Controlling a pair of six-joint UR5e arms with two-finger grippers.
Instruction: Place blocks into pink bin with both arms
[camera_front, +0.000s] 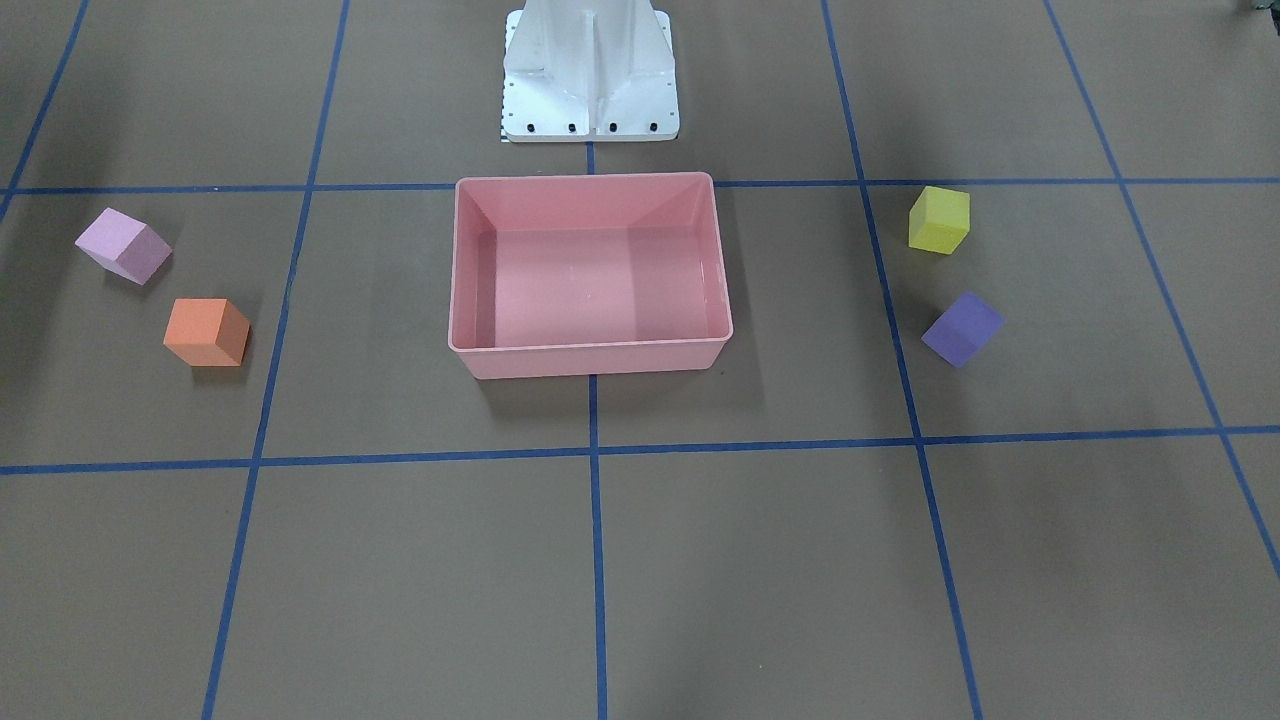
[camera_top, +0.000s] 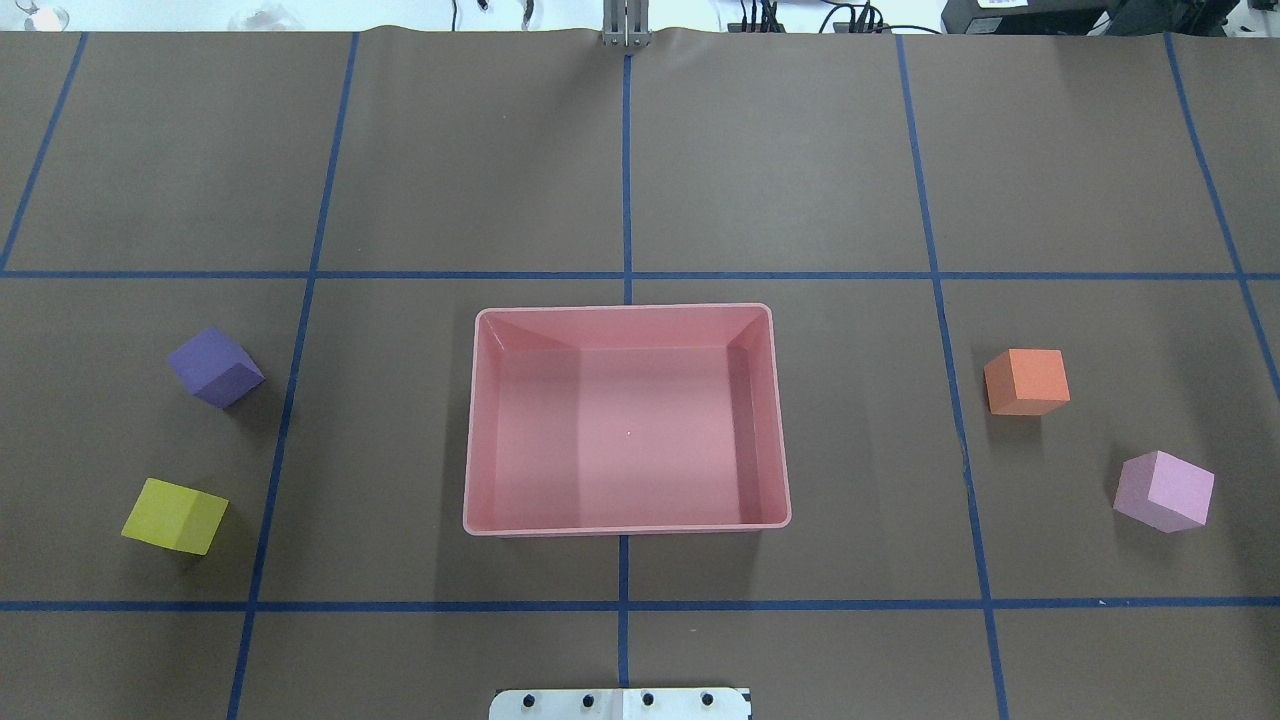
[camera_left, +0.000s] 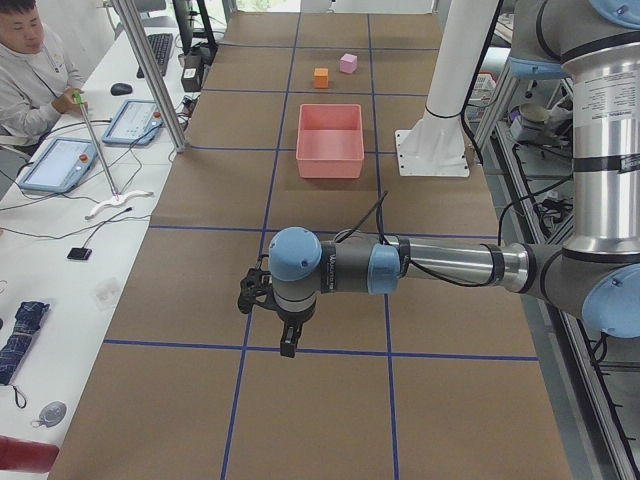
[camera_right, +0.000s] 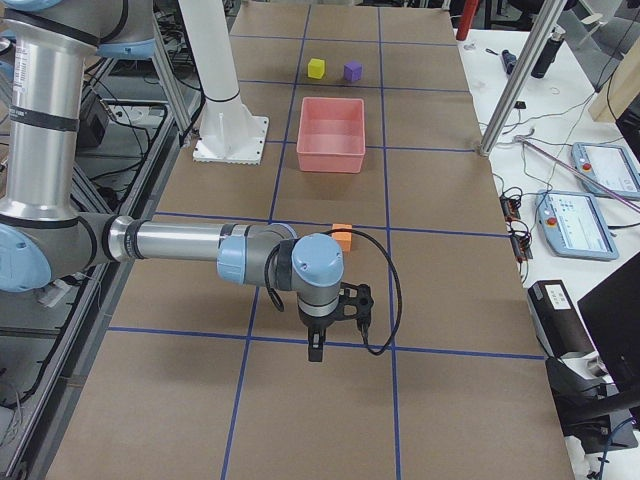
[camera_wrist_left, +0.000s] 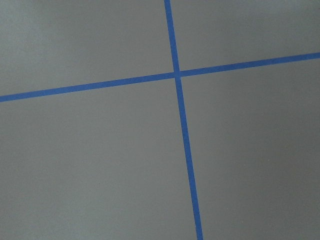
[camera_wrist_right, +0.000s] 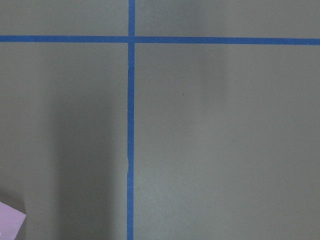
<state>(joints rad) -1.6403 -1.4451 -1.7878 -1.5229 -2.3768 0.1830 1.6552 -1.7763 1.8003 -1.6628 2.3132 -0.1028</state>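
Brown paper covers the counter (camera_top: 620, 150), ruled into big squares with blue tape (camera_front: 592, 420). From where I stand, the pink bin (camera_top: 625, 440) sits mid-counter with nothing in it, just in front of the robot's white base (camera_front: 590, 80). All four blocks lie on the counter outside the bin. On the bin's robot-left side are the purple block (camera_top: 215, 367) and, nearer the base, the yellow block (camera_top: 175, 515). On its robot-right side are the orange block (camera_top: 1027, 381) and, farther out from the bin, the light pink block (camera_top: 1165, 490). The left hand (camera_left: 287, 348) hangs above the counter well apart from the bin, out past the purple and yellow blocks. The right hand (camera_right: 315, 350) hangs likewise past the orange one. Both point down at tape lines. I cannot tell how wide either hand stands.
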